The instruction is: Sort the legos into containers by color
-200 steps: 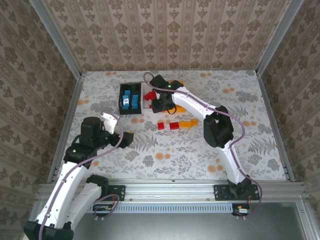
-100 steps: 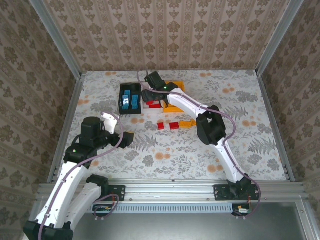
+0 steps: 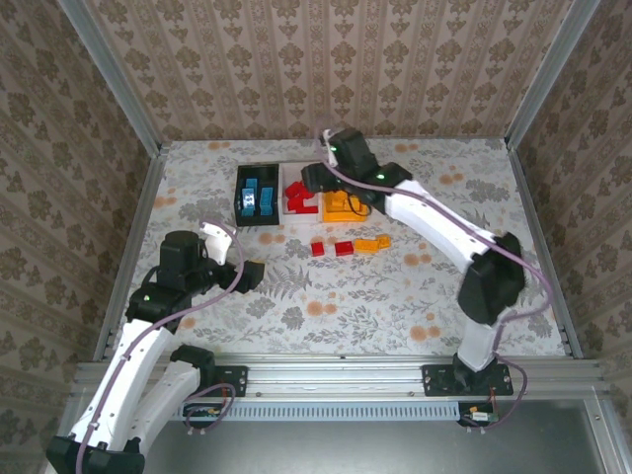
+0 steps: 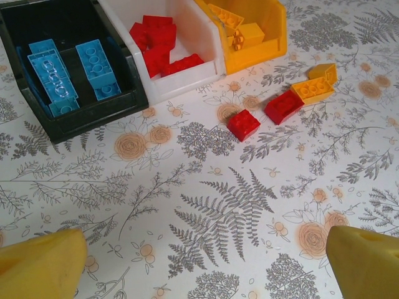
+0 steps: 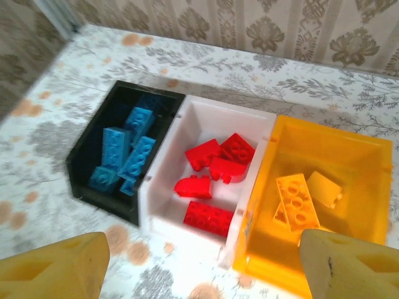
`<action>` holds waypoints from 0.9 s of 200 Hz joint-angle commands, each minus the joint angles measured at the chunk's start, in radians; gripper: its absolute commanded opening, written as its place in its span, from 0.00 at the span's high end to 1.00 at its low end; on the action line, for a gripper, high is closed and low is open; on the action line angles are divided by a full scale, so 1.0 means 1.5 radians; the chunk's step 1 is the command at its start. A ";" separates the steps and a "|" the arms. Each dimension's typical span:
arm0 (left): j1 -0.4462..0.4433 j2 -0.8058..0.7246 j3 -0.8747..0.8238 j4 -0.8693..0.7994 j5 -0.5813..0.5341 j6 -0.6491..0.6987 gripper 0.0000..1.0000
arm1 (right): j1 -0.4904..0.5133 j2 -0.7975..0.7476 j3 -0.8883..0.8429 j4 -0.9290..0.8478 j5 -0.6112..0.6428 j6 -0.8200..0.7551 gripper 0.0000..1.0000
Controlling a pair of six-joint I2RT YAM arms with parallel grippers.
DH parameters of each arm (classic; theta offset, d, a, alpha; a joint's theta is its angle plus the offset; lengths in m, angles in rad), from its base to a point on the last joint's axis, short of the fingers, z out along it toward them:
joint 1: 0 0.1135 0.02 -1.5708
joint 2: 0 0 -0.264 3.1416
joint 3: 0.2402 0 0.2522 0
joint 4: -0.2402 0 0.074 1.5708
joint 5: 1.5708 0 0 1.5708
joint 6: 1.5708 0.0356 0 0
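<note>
Three containers stand in a row: a black bin [image 3: 255, 212] with blue legos [image 5: 134, 152], a white bin [image 5: 209, 111] with red legos [image 5: 215, 163], and an orange-yellow bin [image 5: 374, 149] with orange legos [image 5: 298, 199]. On the table in front of them lie two red legos [image 4: 243, 124] [image 4: 283, 106] and orange legos [image 4: 315, 90]. My right gripper [image 5: 199, 271] hangs open above the bins, nothing between its fingers. My left gripper [image 4: 202, 261] stands wide open over bare table, nearer than the loose legos [image 3: 344, 248].
The flowered table [image 3: 395, 296] is fenced by wallpapered walls and a metal frame. Open floor lies to the right of the bins and in front of the loose bricks. The right arm's elbow [image 3: 489, 286] sits at the right.
My right gripper has opened and pulled up and back to the right from low over the white bin; its elbow has swung right. The left arm has not moved.
</note>
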 commanded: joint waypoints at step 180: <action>-0.286 0.687 0.354 -0.051 -0.176 -0.348 0.11 | -0.131 -0.267 -0.504 -0.089 -0.187 0.070 0.19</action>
